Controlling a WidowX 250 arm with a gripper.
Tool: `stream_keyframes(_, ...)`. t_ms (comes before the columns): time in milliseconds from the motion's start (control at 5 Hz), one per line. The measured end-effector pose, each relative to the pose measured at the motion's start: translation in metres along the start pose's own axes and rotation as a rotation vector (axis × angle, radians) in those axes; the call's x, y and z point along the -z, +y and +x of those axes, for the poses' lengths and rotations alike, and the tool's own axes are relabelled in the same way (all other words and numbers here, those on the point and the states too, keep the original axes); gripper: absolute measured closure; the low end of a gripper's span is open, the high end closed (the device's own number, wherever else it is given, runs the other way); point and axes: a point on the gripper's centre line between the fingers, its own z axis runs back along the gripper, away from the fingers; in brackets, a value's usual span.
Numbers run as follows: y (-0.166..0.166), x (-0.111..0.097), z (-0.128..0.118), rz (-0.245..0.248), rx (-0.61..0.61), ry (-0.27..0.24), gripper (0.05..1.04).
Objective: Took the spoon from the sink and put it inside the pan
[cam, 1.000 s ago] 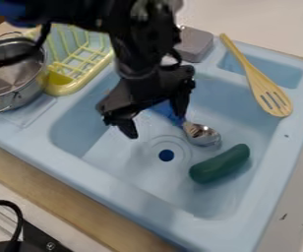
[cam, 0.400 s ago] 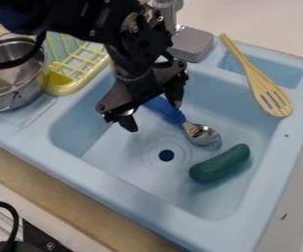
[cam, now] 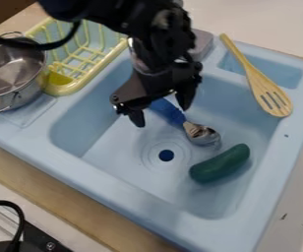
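My gripper (cam: pixel 162 114) hangs over the upper part of the blue sink (cam: pixel 121 182), its two fingers spread apart with the spoon's handle showing between and below them. The spoon (cam: pixel 198 132) lies in the basin, its blue handle running up and left under the gripper and its metal bowl toward the right. The upper end of the handle is hidden behind the gripper. The metal pan (cam: pixel 11 74) stands at the far left on the sink's rim.
A green toy vegetable (cam: pixel 220 163) lies in the basin below the spoon's bowl. A slotted wooden spatula (cam: pixel 267 96) rests across the upper right rim. Beside the pan is a yellow dish rack (cam: pixel 75 74). A grey block (cam: pixel 200 45) stands behind the arm.
The gripper first shifted slightly left and showed more of the blue handle, then moved right and a little up. The spoon and pan have stayed in place.
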Motion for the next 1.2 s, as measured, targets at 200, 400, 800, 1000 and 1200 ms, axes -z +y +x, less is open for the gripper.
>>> stream_keyframes(200, -0.004, 0.004, -0.003, 0.054, 0.065, 0.001, 0.087)
stream_keyframes(400, -0.005, 0.004, -0.001, 0.049, 0.098, -0.009, 0.087)
stream_keyframes(800, 0.007, 0.01, -0.003, 0.053, 0.208, -0.052, 0.087)
stream_keyframes(1000, 0.001, 0.01, -0.001, 0.022, 0.171, -0.093, 0.087)
stream_keyframes(1200, 0.002, 0.01, 0.002, 0.018, 0.125, -0.119, 0.087)
